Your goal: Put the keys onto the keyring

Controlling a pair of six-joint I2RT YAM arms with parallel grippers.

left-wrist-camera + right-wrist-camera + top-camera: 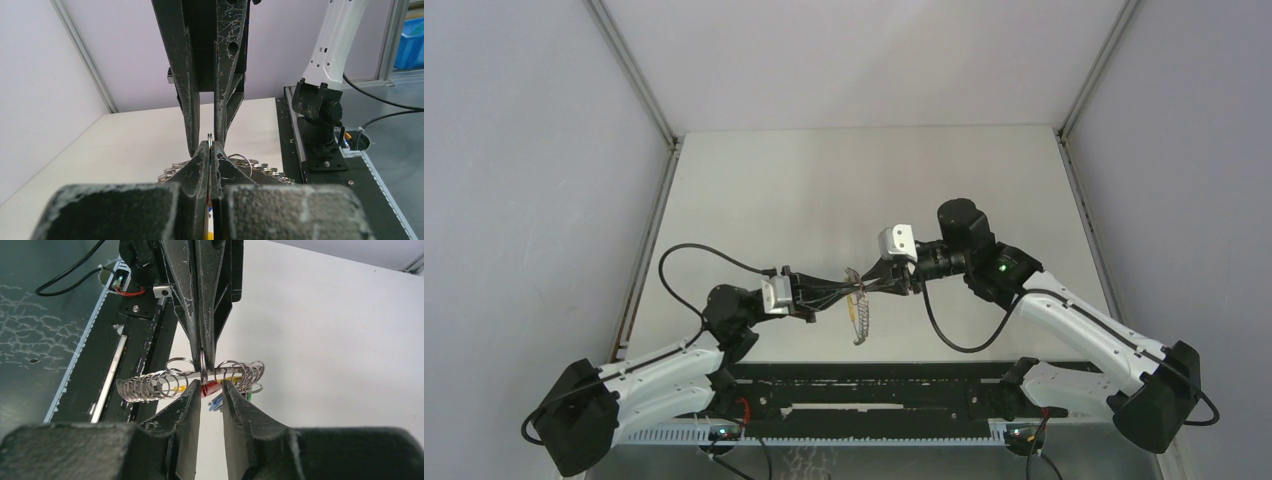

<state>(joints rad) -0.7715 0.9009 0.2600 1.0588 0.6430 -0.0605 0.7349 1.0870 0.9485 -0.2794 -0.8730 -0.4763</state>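
Observation:
My left gripper [210,146] is shut on one thin steel ring of the keyring [210,136], a long chain of linked rings [145,386] [861,318] that hangs between both arms. Small keys dangle under it: a red one [210,388], a yellow one [180,388], a blue one [216,401] and a green one [248,396]. My right gripper [211,386] faces the left gripper [203,357] tip to tip. Its jaws stand a narrow gap apart, with the red key's head between the fingertips. Whether the pads touch it is unclear.
The white table [824,190] lies under the grippers, walled left, right and back. A black rail [874,385] with both arm bases runs along the near edge. The right arm's base [320,120] stands to the right in the left wrist view.

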